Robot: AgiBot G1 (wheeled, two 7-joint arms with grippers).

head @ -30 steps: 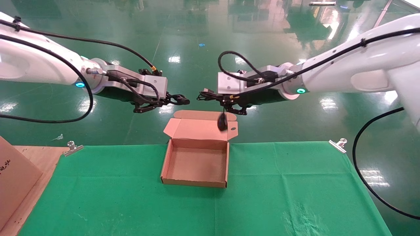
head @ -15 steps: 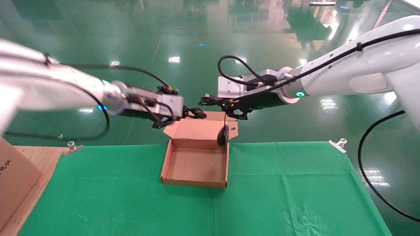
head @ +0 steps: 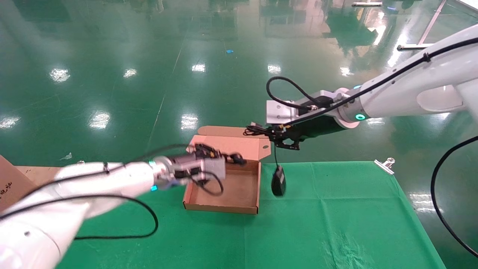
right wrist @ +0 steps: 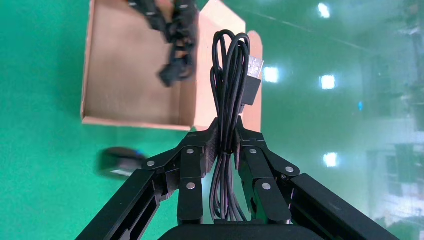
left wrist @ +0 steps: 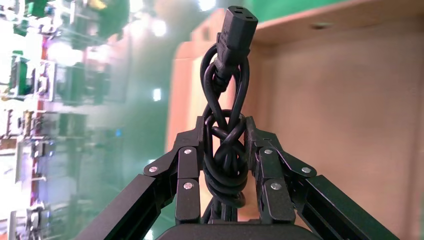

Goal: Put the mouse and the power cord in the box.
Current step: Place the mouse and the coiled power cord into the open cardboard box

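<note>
The brown cardboard box (head: pixel 220 207) lies open on the green cloth, its lid (head: pixel 231 142) folded back. My left gripper (head: pixel 237 161) hovers over the box's far part, shut on the coiled black power cord (left wrist: pixel 227 95), whose plug end sticks out past the fingertips. The box floor (left wrist: pixel 350 100) shows behind it. My right gripper (head: pixel 269 135) is above the lid's right corner, shut on the mouse's bundled thin cable (right wrist: pixel 230 90). The black mouse (head: pixel 278 182) dangles from that cable just right of the box wall, low over the cloth. The right wrist view shows the mouse (right wrist: pixel 120 162) outside the box (right wrist: pixel 125 75).
The green cloth (head: pixel 328 209) covers the table and is held by a metal clip (head: pixel 384 164) at the far right corner. A large cardboard carton (head: pixel 7 175) stands on bare wood at the left edge. Beyond the table is glossy green floor.
My left arm swept down and towards me, carrying the power cord from above the lid to over the box. The right gripper shifted right and lower; the mouse swung from the lid to beside the box.
</note>
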